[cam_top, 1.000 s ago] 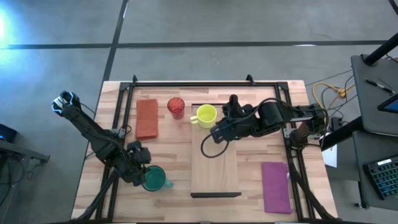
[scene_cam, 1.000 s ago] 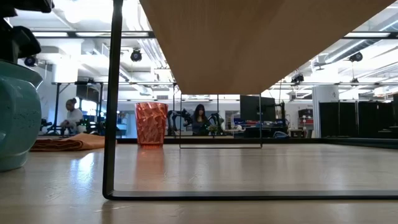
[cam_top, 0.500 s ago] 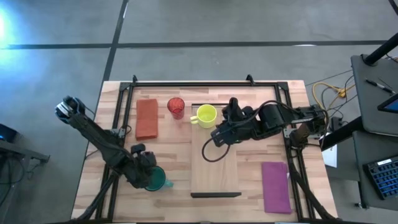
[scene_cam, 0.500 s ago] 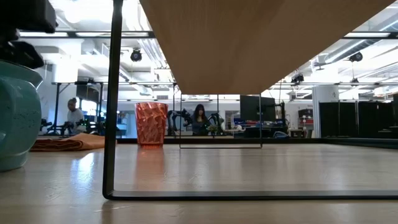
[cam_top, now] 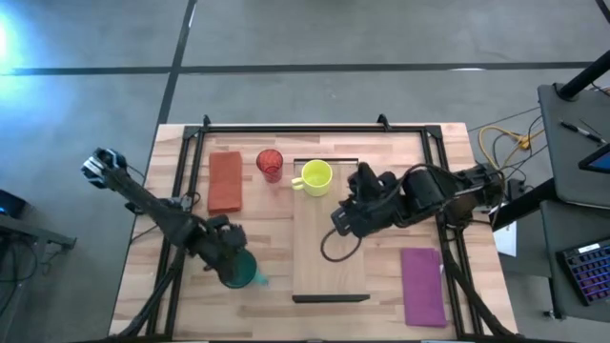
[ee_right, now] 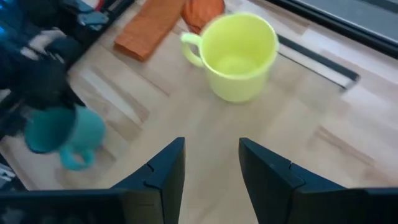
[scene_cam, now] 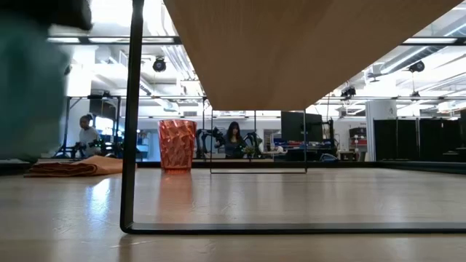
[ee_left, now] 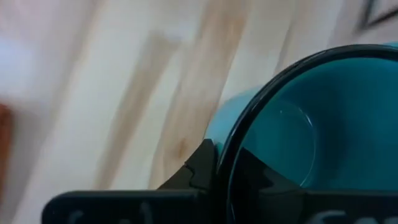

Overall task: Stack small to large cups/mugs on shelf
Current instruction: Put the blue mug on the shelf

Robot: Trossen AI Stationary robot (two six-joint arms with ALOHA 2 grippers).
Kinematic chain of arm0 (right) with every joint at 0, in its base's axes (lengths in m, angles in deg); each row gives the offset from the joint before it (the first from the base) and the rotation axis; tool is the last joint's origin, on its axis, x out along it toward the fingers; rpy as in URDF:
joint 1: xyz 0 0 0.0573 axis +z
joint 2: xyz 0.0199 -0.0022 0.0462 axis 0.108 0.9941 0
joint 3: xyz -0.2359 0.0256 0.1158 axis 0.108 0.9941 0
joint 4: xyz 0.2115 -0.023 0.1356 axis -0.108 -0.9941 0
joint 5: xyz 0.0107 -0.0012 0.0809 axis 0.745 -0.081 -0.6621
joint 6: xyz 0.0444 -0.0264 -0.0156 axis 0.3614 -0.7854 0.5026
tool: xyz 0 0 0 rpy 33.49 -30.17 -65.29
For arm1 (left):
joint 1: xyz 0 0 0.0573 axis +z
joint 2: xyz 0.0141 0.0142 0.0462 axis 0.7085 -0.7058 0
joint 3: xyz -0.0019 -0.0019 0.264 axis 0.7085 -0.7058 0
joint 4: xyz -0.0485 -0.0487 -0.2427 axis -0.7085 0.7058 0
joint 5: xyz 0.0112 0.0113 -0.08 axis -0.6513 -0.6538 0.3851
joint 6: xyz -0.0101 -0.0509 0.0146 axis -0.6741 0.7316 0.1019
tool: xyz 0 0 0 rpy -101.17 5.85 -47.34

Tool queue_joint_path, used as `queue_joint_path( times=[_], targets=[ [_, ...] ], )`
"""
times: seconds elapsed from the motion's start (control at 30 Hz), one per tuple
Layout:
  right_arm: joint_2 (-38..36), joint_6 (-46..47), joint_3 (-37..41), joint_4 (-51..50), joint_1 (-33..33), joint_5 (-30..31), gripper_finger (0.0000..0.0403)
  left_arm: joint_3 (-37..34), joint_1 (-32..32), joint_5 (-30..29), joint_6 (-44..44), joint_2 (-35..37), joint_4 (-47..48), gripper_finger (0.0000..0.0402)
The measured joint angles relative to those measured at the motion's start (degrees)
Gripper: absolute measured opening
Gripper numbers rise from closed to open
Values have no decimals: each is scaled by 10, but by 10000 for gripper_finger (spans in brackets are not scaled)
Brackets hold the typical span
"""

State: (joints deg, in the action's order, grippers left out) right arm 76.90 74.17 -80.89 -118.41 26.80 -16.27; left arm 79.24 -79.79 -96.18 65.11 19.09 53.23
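My left gripper (cam_top: pixel 229 257) is shut on the teal handled mug (cam_top: pixel 244 274) near the table's front left. The mug fills the right part of the left wrist view (ee_left: pixel 323 124) and shows as a teal blur in the low view (scene_cam: pixel 29 87). My right gripper (cam_top: pixel 340 221) is open and empty over the light-wood shelf (cam_top: pixel 329 257); its fingers (ee_right: pixel 161 171) point toward the yellow-green mug (ee_right: pixel 239 56). That mug stands on its base at the shelf's far end (cam_top: pixel 315 177). The red cup (cam_top: pixel 270 164) stands on the table just left of it. My left gripper holds the teal mug by its rim (ee_left: pixel 231 149), with one finger (ee_left: pixel 200 163) outside the wall and the other inside the mug. The fingers come from above. In the low view the mug's underside is clear of the table.
A brown-red cloth (cam_top: pixel 226 181) lies at the far left and a purple rectangle (cam_top: pixel 422 286) at the front right. The shelf stands raised on a thin dark frame (scene_cam: pixel 131 145). People sit in the room beyond the table (scene_cam: pixel 234 138).
My left gripper has taken hold of the teal mug and lifted it off the table, going a little toward the shelf. My right gripper has drawn back from the yellow-green mug toward the table's near right, staying open.
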Motion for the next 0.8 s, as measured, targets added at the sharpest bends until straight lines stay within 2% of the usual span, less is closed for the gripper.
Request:
queue_joint_path(
  times=[0.17,0.33,0.57,0.8],
  targets=[
    [-3,50,6,-14,27,14,127,83,47,-8,-41,47,84,7],
    [-6,112,32,-14,46,14,113,223,94,-45,-123,47,100,7],
    [-4,163,93,51,50,13,81,381,170,-45,-291,-53,109,7],
    [-4,182,109,70,60,24,21,432,230,4,-406,-173,93,7]
  ],
)
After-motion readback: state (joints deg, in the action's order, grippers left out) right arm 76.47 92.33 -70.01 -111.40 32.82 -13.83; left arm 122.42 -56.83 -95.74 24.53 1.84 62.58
